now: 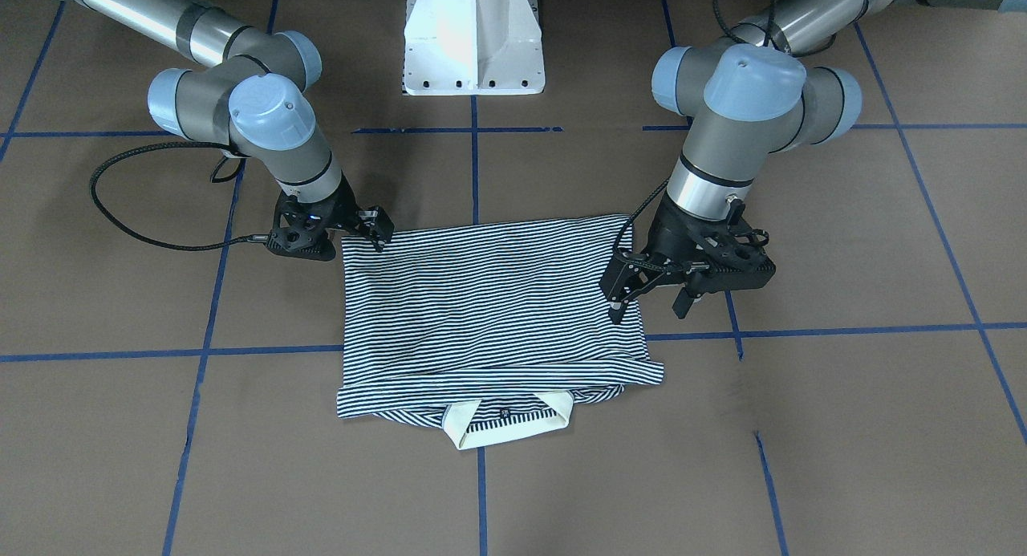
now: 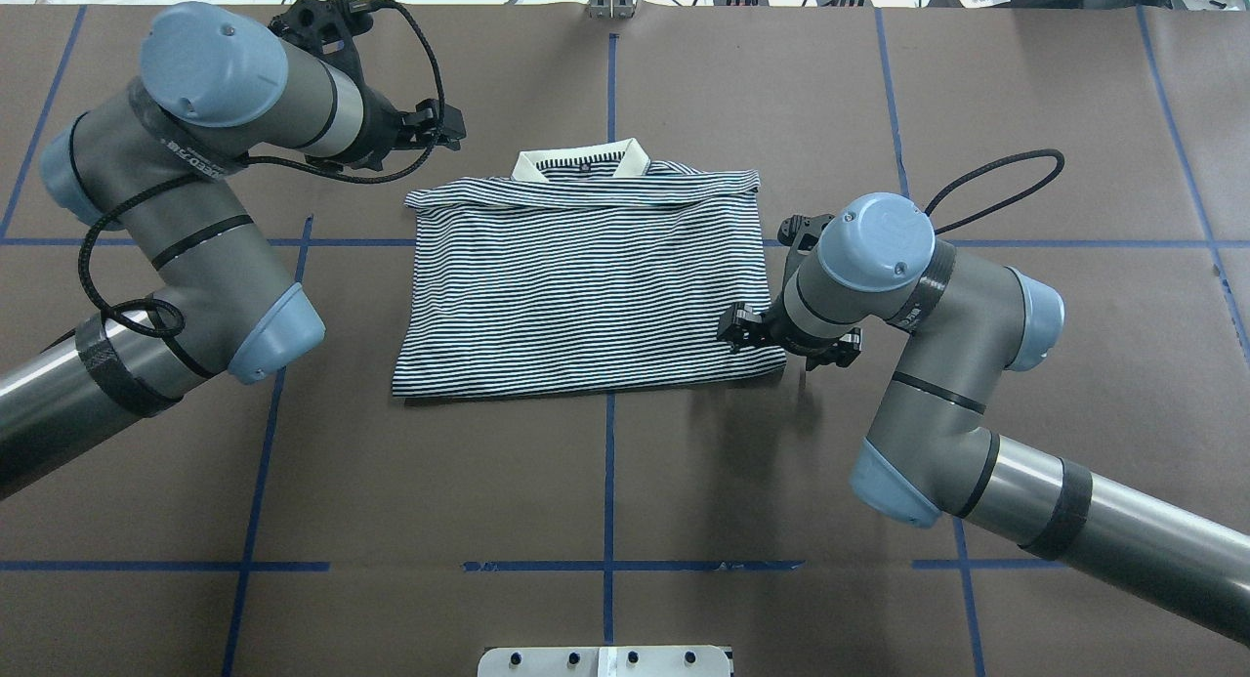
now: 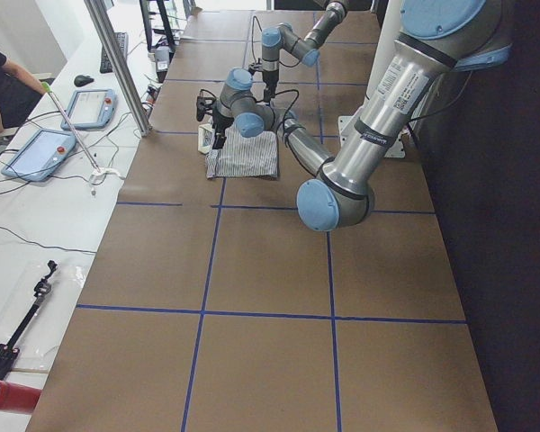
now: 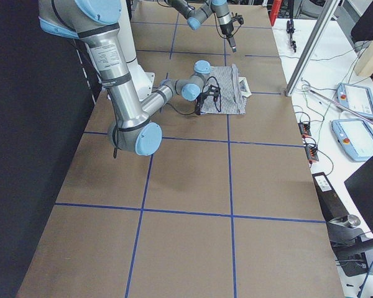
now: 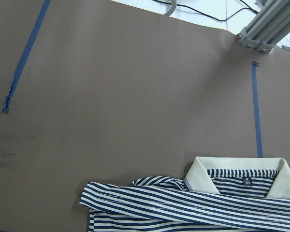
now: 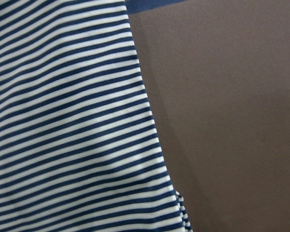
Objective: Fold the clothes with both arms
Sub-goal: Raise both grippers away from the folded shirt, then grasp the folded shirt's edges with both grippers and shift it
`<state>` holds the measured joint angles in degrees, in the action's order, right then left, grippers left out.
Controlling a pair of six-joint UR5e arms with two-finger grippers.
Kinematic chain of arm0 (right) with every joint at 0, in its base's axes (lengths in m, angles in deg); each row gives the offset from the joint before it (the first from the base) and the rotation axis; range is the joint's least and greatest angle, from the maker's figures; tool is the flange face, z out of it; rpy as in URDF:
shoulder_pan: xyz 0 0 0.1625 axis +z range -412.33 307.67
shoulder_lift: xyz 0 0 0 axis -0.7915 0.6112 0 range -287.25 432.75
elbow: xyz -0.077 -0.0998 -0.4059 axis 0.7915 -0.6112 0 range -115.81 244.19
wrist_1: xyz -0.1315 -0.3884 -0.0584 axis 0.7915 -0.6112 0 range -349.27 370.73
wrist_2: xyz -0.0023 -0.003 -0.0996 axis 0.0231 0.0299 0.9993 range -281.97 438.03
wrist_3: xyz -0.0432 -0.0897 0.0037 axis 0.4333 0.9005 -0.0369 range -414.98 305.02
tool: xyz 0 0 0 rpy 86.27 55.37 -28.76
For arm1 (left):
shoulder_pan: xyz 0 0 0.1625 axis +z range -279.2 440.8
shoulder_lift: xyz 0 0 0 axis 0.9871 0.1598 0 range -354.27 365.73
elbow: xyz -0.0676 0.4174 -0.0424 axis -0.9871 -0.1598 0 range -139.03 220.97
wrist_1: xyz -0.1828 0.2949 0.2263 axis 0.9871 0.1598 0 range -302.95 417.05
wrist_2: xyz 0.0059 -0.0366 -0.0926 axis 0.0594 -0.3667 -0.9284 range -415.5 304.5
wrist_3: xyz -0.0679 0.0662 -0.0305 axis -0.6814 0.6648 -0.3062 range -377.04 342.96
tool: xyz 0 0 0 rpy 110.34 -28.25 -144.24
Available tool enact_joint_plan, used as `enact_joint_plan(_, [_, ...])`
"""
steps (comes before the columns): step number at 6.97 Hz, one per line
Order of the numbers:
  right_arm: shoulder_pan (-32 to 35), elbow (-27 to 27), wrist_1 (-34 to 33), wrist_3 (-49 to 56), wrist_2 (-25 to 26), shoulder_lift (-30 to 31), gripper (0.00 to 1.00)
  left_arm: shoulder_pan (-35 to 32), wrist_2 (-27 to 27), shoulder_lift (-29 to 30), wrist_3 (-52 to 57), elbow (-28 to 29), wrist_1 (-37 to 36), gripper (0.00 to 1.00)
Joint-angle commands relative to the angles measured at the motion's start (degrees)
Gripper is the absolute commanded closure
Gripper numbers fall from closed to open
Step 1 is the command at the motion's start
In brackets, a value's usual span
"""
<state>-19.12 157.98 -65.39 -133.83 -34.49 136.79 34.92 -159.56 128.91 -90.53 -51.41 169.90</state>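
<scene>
The clothes are one striped polo shirt [image 1: 489, 299] [image 2: 586, 286], lying flat on the brown table with its sleeves tucked in. Its cream collar [image 1: 505, 424] [image 2: 583, 159] is on the far side from the robot. My left gripper [image 1: 650, 306] [image 2: 449, 130] hangs open above the table beside the shirt's left shoulder, holding nothing. The left wrist view looks down on the collar [image 5: 241, 169] and a folded sleeve. My right gripper [image 1: 379, 239] [image 2: 739, 333] sits low at the shirt's near right hem corner. Its jaws stand wide open. The right wrist view shows striped cloth [image 6: 63, 121] and bare table close up.
The white pedestal base [image 1: 473, 42] [image 2: 605, 660] stands at the robot's edge. Blue tape lines [image 2: 609, 462] grid the table. A side bench holds tablets [image 3: 36, 153] [image 4: 354, 99] and cables, behind an aluminium post [image 3: 117, 63]. A person's arm [image 3: 0, 90] shows at that bench.
</scene>
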Motion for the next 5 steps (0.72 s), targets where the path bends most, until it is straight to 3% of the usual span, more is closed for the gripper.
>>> enact_joint_plan(1, [-0.2, -0.5, 0.0, 0.1, 0.4, -0.1, 0.3, 0.0, 0.0, 0.0, -0.3, -0.1, 0.0, 0.0])
enact_joint_plan(2, [-0.2, -0.2, 0.0, 0.1, 0.3, -0.1, 0.87, 0.0, 0.0, 0.0, -0.3, 0.0, 0.0, 0.0])
enact_joint_plan(3, [-0.2, -0.1, 0.2, 0.3, 0.1, -0.1, 1.0, 0.0, 0.0, 0.0, -0.3, -0.1, 0.0, 0.0])
enact_joint_plan(5, [-0.2, 0.2, -0.2, 0.2, -0.4, -0.1, 1.0, 0.0, 0.0, 0.0, -0.3, -0.1, 0.0, 0.0])
